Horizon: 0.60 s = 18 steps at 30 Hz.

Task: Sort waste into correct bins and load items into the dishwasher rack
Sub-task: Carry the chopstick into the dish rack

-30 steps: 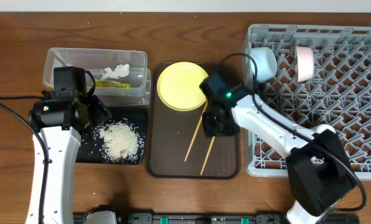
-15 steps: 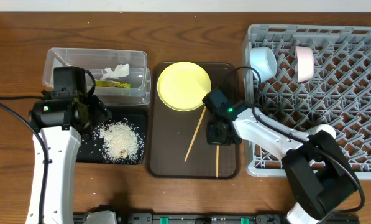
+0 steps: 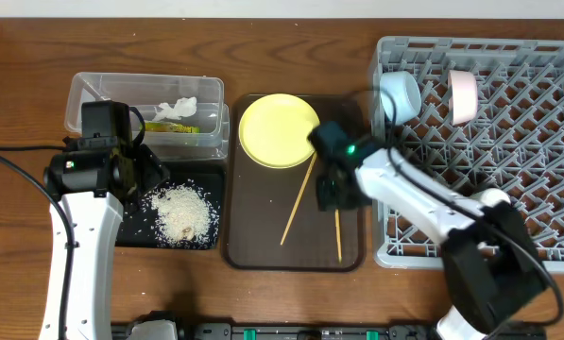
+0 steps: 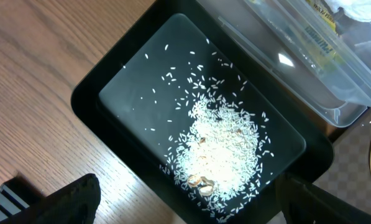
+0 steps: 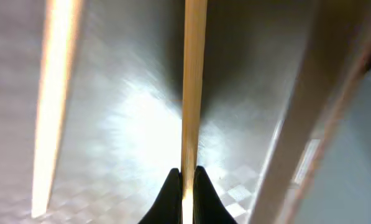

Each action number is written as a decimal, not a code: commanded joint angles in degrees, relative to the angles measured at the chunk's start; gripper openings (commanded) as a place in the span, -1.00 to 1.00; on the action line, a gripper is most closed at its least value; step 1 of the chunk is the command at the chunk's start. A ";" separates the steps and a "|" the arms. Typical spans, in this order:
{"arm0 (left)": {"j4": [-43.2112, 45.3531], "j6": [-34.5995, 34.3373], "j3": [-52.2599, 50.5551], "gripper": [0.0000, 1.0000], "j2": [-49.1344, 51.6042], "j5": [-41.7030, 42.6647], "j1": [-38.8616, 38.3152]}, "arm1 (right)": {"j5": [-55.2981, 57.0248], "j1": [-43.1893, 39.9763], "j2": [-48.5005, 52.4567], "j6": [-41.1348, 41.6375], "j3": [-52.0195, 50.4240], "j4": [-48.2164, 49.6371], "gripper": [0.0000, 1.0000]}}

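My right gripper (image 3: 333, 195) is shut on one wooden chopstick (image 3: 337, 234) over the brown serving tray (image 3: 253, 241); the right wrist view shows the jaws (image 5: 185, 182) pinching the chopstick (image 5: 193, 81). The other chopstick (image 3: 298, 201) lies slanted on the tray below the yellow plate (image 3: 279, 130). My left gripper (image 4: 197, 208) is open above the black tray (image 3: 138, 231) holding the rice (image 3: 180, 208). The clear tub (image 3: 102, 94) holds the tissue (image 3: 178, 106) and wrapper (image 3: 173, 126). The blue bowl (image 3: 400, 94) and pale cup (image 3: 464, 94) stand in the rack (image 3: 508, 170). No white bowl is in view.
The rack's left wall stands right beside the serving tray and my right arm. The clear tub abuts the black tray's far side. Bare wooden table (image 3: 17, 113) lies to the left and along the front.
My right gripper took hold of the right-hand chopstick, turned it from slanted to nearly straight, and shifted it right toward the rack. The left arm has not moved.
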 commanded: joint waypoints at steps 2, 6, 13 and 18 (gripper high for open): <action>-0.13 -0.26 0.50 0.86 0.22 -0.17 0.17 | 1.25 -4.22 -6.43 -9.92 9.14 -4.87 -0.98; -0.13 -0.24 0.50 0.86 0.22 -0.17 0.17 | 1.27 -10.10 -9.40 -13.88 11.87 -9.11 -0.98; -0.09 -0.26 0.50 0.86 0.22 -0.17 0.17 | 1.03 -22.14 -9.55 -23.71 10.73 -15.39 -0.98; -0.11 -0.26 0.48 0.86 0.22 -0.17 0.17 | 2.75 -25.81 -8.79 -24.79 6.56 -14.10 -0.98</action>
